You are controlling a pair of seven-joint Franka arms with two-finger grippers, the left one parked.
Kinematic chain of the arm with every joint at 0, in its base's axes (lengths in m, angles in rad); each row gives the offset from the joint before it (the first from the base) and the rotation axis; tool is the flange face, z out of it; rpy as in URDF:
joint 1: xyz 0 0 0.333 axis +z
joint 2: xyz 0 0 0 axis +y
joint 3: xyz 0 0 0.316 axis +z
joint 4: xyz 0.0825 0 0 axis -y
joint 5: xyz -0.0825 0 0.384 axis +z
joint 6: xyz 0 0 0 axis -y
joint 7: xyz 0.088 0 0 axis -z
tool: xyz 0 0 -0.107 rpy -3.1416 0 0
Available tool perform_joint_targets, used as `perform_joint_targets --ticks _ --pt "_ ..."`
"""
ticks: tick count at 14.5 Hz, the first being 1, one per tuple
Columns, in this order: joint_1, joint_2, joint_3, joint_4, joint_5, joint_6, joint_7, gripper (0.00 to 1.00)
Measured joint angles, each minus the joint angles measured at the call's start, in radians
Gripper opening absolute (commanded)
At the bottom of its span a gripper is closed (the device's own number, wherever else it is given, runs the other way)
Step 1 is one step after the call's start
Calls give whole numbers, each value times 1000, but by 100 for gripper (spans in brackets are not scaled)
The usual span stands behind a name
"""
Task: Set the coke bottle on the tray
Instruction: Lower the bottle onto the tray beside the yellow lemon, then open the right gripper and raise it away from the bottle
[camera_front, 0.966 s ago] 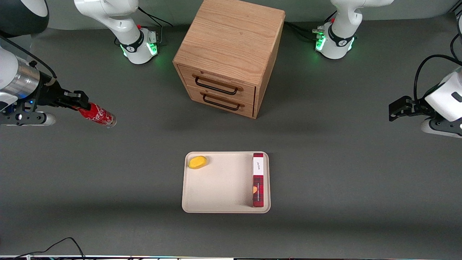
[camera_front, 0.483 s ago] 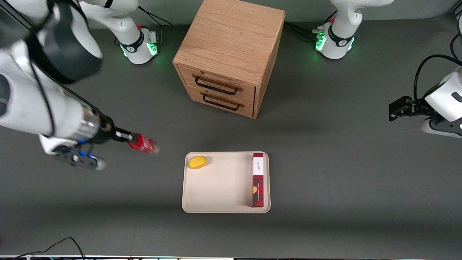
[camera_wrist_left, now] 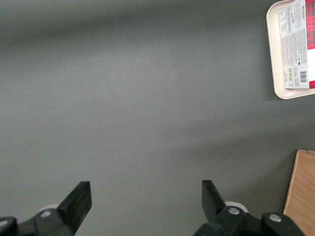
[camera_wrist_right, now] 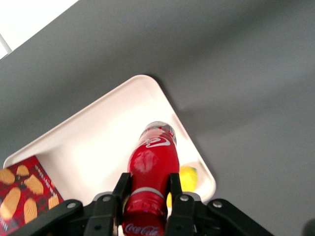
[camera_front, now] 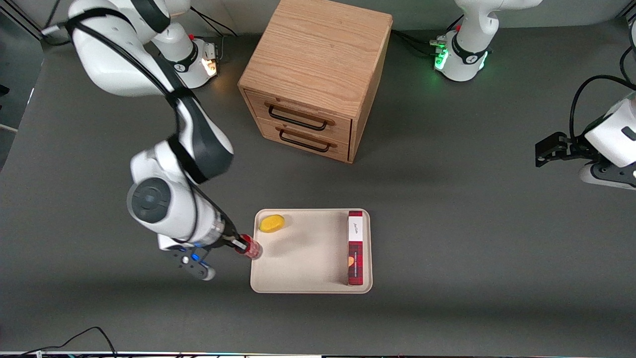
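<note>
My right gripper [camera_front: 243,245] is shut on the coke bottle [camera_front: 250,247], a small red bottle with a white script logo, held by its neck with the clear base pointing out. It hangs over the rim of the cream-beige tray [camera_front: 303,258] at the working arm's end. In the right wrist view the fingers [camera_wrist_right: 122,189] clamp the bottle [camera_wrist_right: 152,164] just below the cap, with the tray [camera_wrist_right: 93,142] below it.
On the tray lie a yellow lemon [camera_front: 272,223] and a long red plaid box [camera_front: 355,247]. The lemon [camera_wrist_right: 186,178] and box [camera_wrist_right: 24,194] also show in the right wrist view. A wooden drawer cabinet [camera_front: 315,74] stands farther from the front camera.
The right arm has swung from the table's end toward the tray, nearer the front camera, carrying the bottle; it now hangs over the tray's rim.
</note>
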Motion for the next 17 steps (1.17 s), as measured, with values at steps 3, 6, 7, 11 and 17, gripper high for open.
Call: perform_joint_targets --ticks 3,6,7,11,17 --pt "3 67 3 13 -17 75 33 0" --pt "3 87 4 23 -53 83 35 100" --pt "3 90 5 23 -60 88 36 100" --pt "2 85 14 46 -87 76 36 100" --pt "-67 -219 104 119 -116 -427 -180 100"
